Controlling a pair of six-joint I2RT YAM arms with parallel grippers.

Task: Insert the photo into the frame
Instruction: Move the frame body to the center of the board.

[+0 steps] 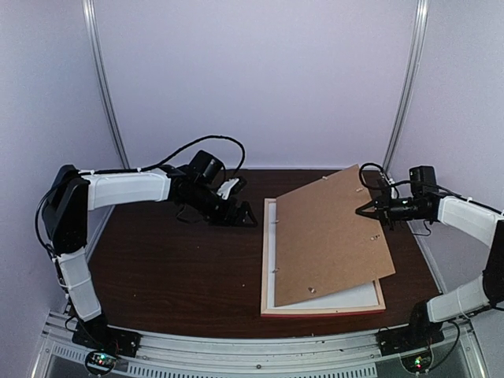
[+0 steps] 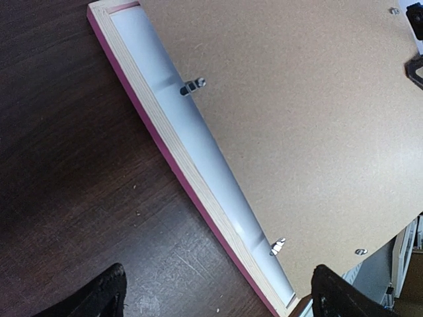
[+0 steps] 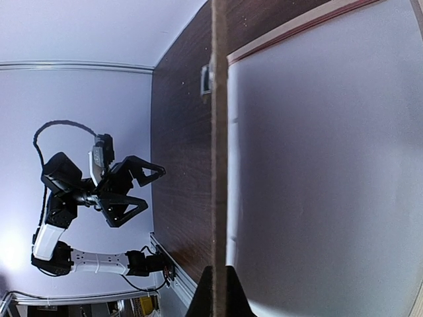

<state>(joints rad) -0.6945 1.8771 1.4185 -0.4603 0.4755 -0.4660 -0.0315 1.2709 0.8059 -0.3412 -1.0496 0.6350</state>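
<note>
The left arm rises from its base at the near left corner, folds at the elbow and runs level toward the middle of the table [image 1: 169,272]; its wrist dips so the left fingers [image 1: 246,214] hover just off the frame's far left corner, spread as wide as they go and holding nothing (the right wrist view shows them splayed in mid-air above the dark wood). The right arm climbs from the near right corner and bends back inward at shoulder height; the right fingers [image 1: 368,210] are pinched tight on the right edge of a brown backing board [image 1: 331,236].

One frame [image 1: 266,264] lies back-up on the right half of the table, pale wood on top and pink along its outer side. One white sheet [image 1: 358,298] lies inside it; whether that is the photo's plain back or a mat I cannot tell. The one backing board sits askew over the frame, raised at the gripped edge, its near left corner down on the white sheet and its far right corner overhanging the frame; the right wrist view catches it edge-on, standing clear of the sheet. Two metal tabs [image 2: 192,86] show along the backing board's left edge. Two arms in all.
</note>
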